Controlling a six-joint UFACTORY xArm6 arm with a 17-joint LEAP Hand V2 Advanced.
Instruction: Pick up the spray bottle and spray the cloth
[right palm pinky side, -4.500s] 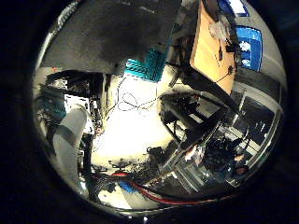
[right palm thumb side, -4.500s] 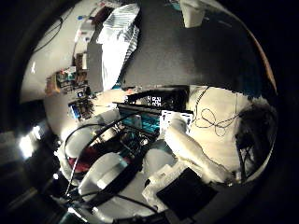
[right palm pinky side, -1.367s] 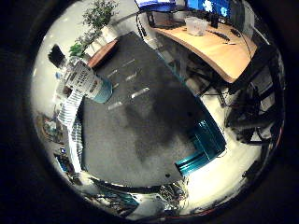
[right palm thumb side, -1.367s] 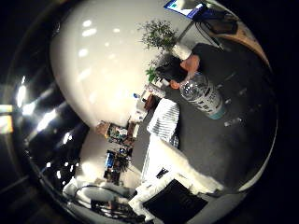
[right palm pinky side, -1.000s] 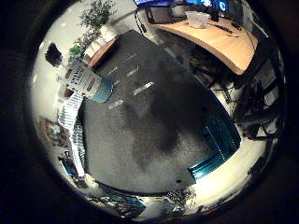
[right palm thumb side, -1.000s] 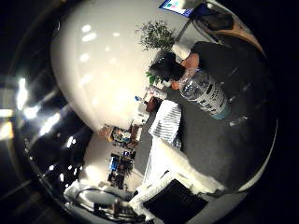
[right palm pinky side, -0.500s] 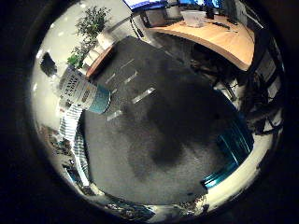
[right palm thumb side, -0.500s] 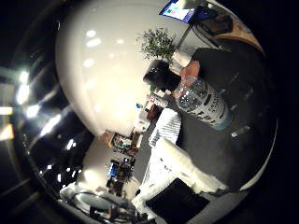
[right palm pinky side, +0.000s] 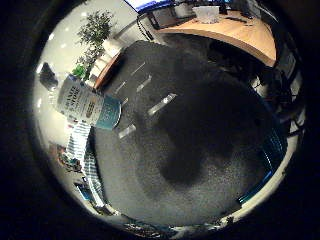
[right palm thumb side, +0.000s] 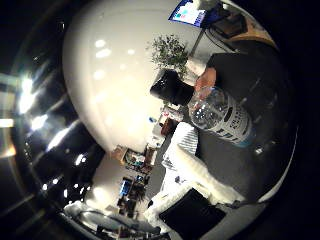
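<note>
grey carpet-like table top (right palm pinky side: 200, 165) fills most of the little finger side view, with a broad dark shadow across its middle. wooden desk (right palm pinky side: 235, 30) curves along beyond it. the spray bottle (right palm thumb side: 220, 117), clear with a black spray head and a printed label, stands on the grey surface near its edge. a striped cloth (right palm pinky side: 80, 140) lies just beside the bottle's base, at the table's edge. a potted plant (right palm thumb side: 170, 52) stands behind, against the pale wall. the hand (right palm thumb side: 192, 172) shows as white fingers reaching out fairly straight and spread, apart from the bottle, holding nothing.
</note>
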